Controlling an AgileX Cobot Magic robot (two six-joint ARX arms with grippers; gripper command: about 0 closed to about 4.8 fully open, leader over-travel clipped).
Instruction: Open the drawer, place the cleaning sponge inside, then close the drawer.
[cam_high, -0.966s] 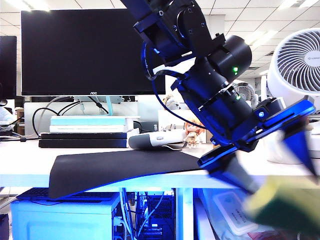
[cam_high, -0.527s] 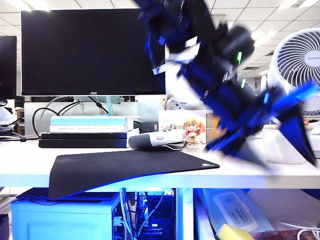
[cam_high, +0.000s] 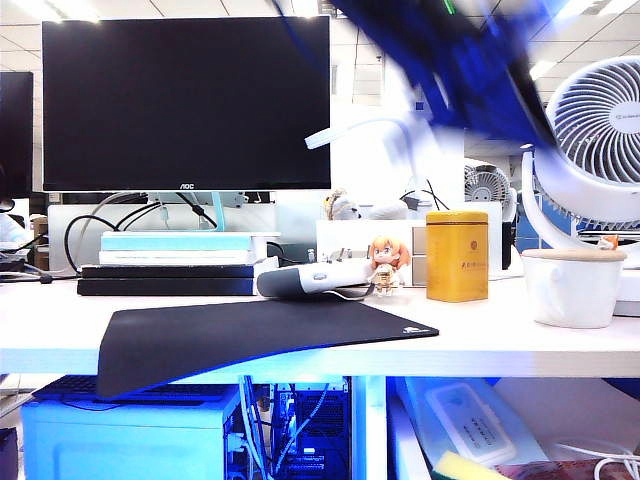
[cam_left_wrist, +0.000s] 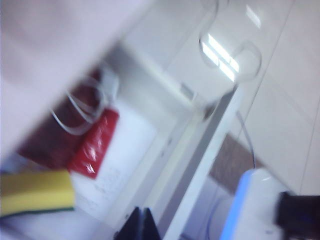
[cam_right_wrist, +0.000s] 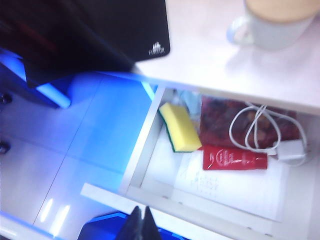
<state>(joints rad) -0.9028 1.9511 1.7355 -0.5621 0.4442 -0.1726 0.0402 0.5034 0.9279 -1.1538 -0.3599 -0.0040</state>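
Bright yellow foam cleaning sponge (cam_right_wrist: 181, 127) with a thin dark green scouring edge lies inside the open white shallow drawer (cam_right_wrist: 141, 150), at the corner nearest the desk's edge, free of both grippers. In the exterior view only a yellow corner (cam_high: 462, 467) shows at the bottom edge, below the white surface (cam_high: 500, 345). In the left wrist view the sponge (cam_left_wrist: 36, 192) rests flat in the drawer (cam_left_wrist: 165, 150).

Beside the sponge in the drawer: a flat red plastic packet (cam_right_wrist: 234, 158), a dark reddish pouch (cam_right_wrist: 220, 120) and a coiled white cable with a small white plug (cam_right_wrist: 265, 132) lying over the pouch.

Left gripper (cam_left_wrist: 143, 225): dark fingertips pressed together, clenched on nothing, above the drawer's front edge. In the exterior view its arm is a blue blur (cam_high: 470, 70) high up, over the surface.

Right gripper (cam_right_wrist: 140, 224): tips also pressed together, empty, above the drawer front.

On the surface: black rectangular mouse mat (cam_high: 250, 335) overhanging the edge, golden-yellow tin canister (cam_high: 457, 256), white ceramic mug (cam_high: 572, 285), small orange-haired figurine (cam_high: 385, 262), black monitor (cam_high: 185, 100), white desk fan (cam_high: 595, 120).
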